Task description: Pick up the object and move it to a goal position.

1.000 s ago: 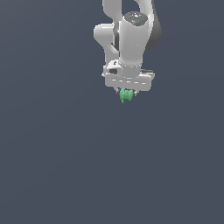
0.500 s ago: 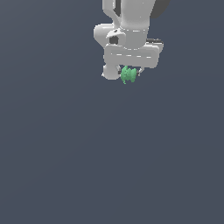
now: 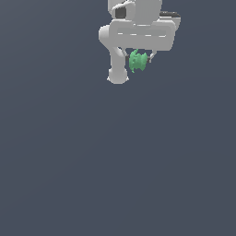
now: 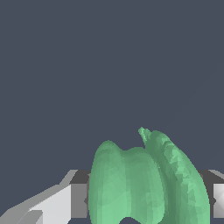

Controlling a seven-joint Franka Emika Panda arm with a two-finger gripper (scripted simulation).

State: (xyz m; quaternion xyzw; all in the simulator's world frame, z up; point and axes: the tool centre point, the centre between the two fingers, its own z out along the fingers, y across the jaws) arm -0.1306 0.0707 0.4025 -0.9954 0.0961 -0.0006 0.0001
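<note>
Plain dark grey-blue fills everything behind my arm. Near the top of the exterior view, right of centre, I see my pincer (image 3: pixel 138 59) pinching the green lump (image 3: pixel 138 61) between its fingers (image 3: pixel 150 56), with the lump hanging below the white hand.

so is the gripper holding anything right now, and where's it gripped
Yes: the gripper holds the green object between its fingertips, pinched on its two opposite sides.
</note>
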